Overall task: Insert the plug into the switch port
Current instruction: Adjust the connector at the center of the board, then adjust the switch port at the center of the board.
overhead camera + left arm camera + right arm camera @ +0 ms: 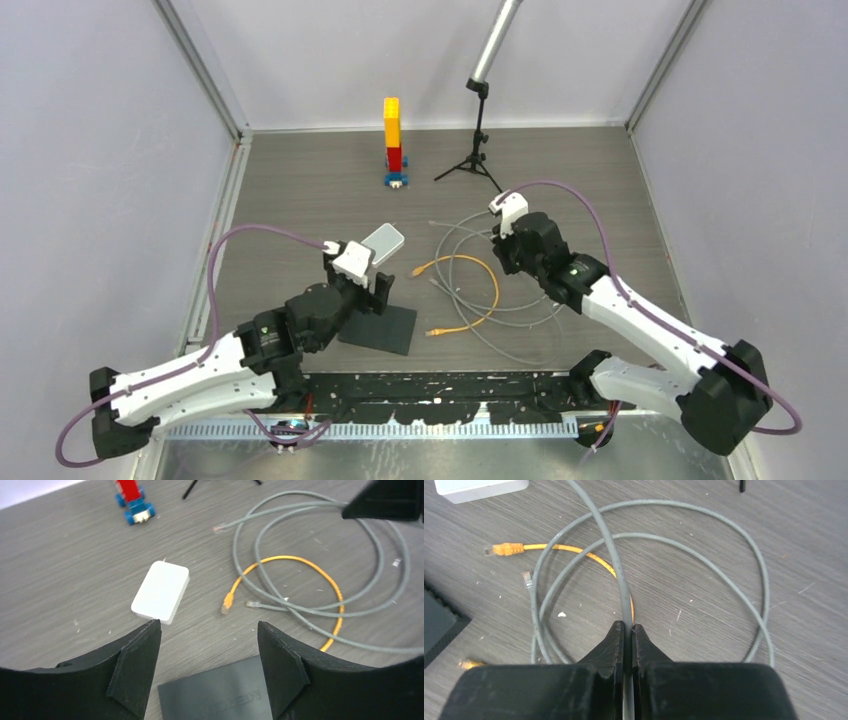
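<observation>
Now the left gripper (pixel 207 630) has fingers spread wide, just under the white box (pixel 161 591), middle left of its view. I cannot see the port. To the right, the right gripper (pixel 627 627) pinches the gray cable (pixel 613 560). Next, I think, its plug (pixel 218 529) must line up with the black switch's side.

My grey wood-grain tabletop (pixel 300 190), small white box (pixel 161 591) flat near the middle, loose grey cable coil (pixel 616 570) on its right, orange patch cable (pixel 287 557) overlapping it, black slab (pixel 385 328) up front, brick tower (pixel 393 140) and little tripod (pixel 478 150) at the back
</observation>
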`<control>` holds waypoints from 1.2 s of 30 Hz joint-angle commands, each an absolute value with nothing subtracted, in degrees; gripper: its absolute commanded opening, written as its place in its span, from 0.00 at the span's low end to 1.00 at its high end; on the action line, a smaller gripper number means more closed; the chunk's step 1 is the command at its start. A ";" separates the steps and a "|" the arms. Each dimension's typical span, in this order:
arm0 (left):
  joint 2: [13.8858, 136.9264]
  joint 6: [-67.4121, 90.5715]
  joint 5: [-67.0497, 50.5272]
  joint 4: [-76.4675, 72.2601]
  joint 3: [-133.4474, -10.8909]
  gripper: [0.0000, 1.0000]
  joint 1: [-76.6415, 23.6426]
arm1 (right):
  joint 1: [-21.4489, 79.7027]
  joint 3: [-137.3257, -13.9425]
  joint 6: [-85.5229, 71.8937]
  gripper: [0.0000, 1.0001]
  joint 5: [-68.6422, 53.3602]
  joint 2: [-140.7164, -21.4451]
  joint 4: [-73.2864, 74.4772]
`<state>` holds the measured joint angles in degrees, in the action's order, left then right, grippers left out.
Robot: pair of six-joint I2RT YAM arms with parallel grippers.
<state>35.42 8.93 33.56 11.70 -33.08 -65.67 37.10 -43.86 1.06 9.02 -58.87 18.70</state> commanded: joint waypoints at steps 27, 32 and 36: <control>66.71 39.80 25.87 21.80 -46.98 0.81 -34.20 | 31.96 -46.53 -10.49 0.64 16.00 -69.92 9.36; 77.95 44.48 26.35 32.43 -57.46 0.92 -34.18 | 31.99 -48.42 -14.97 0.68 17.74 -65.33 14.05; 84.39 38.73 26.30 35.88 -62.56 0.96 -34.31 | 31.98 -47.43 -16.60 0.68 16.38 -61.82 15.43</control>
<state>80.77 40.10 24.38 29.10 -58.39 -34.37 32.12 -46.33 -13.06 15.09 -65.28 12.86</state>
